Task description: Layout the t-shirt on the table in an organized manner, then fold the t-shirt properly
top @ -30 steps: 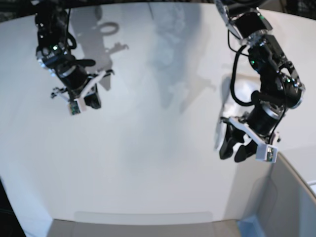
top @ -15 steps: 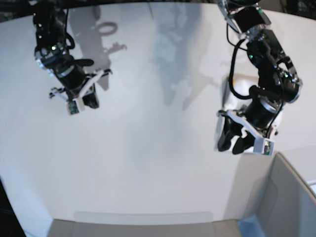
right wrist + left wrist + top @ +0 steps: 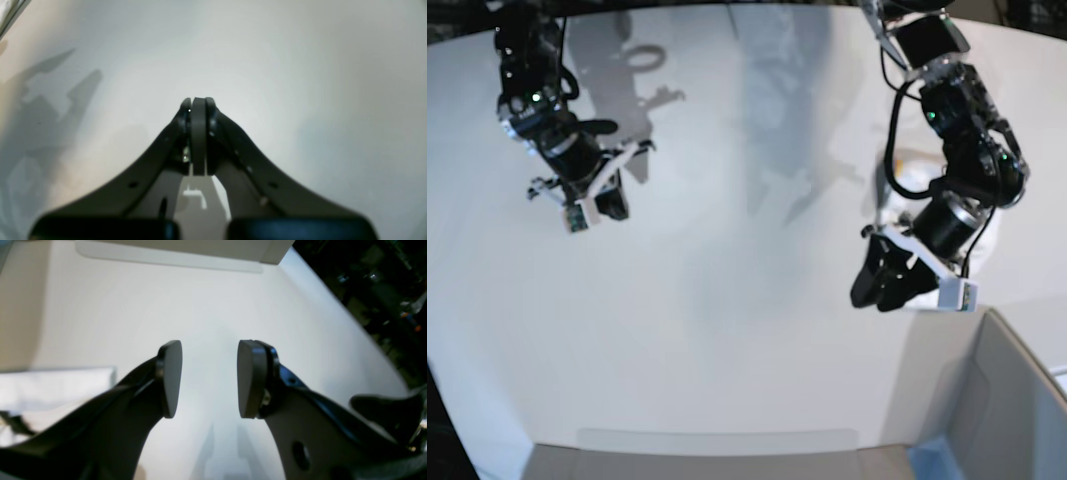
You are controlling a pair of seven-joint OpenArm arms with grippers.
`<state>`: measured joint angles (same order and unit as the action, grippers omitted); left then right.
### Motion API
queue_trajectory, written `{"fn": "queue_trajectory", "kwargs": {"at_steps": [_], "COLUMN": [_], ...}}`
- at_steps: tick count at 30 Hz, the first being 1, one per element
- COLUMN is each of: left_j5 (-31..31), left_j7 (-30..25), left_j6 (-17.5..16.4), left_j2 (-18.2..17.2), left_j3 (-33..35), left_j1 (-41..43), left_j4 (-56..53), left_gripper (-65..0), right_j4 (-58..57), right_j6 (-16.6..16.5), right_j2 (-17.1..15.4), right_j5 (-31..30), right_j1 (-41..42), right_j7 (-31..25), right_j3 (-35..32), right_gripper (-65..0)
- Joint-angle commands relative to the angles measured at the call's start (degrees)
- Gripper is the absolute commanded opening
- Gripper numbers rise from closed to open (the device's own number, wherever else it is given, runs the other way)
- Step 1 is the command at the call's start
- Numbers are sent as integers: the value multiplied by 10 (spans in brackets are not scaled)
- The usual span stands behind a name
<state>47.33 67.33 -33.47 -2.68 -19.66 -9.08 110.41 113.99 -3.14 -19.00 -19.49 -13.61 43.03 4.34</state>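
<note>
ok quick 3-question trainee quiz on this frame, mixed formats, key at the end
1. True or false: the left gripper has its jaws apart with nothing between them.
2. Multiple choice: the right gripper is (A) open over a shirt, (B) shut with nothing in it, (C) clamped on a bin edge.
3. Fill in: in all three views, the surface under both grippers is the white ____; a t-shirt lies on it by the left gripper.

Key
1. True: the pads stand well apart, only tabletop between them.
2. B: the wrist view shows the pads pressed together, no cloth in them.
3. table.
</note>
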Motion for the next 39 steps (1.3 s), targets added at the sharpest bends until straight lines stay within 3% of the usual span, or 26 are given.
{"fn": "queue_trajectory", "kwargs": {"at_steps": [1,12,18,26,29,33,37,39], "left_j5": [15,15,15,12,11,11,10,11], "left_j7": [-14,-13,6,14,13,13,13,13], "left_j6": [-4,-9,-5,-9,-9,-5,-5,-5], "left_j2": [4,19,17,17,17,18,18,18], "left_j3": [2,6,7,5,1,-24,-29,-29], "left_j1": [-12,-12,-12,-16,-14,-12,-12,-12], "left_j4": [11,8,12,12,11,8,8,12], "left_gripper": [-380,-374,-301,-307,-396,-644,-650,-552], "right_j4": [11,11,11,11,11,11,11,11], "right_j6": [-2,-2,-2,-2,-2,-2,-2,-2], "right_j2": [-5,-5,-5,-5,-5,-5,-5,-5], "right_j5": [-3,-3,-3,-3,-3,-3,-3,-3], "right_j1": [5,5,5,5,5,4,4,5], "right_j7": [-16,-16,-16,-16,-16,-16,-16,-16], "right_j3": [4,5,5,5,5,5,5,5], "right_gripper": [-650,-650,-650,-650,-650,-650,-650,-650]}}
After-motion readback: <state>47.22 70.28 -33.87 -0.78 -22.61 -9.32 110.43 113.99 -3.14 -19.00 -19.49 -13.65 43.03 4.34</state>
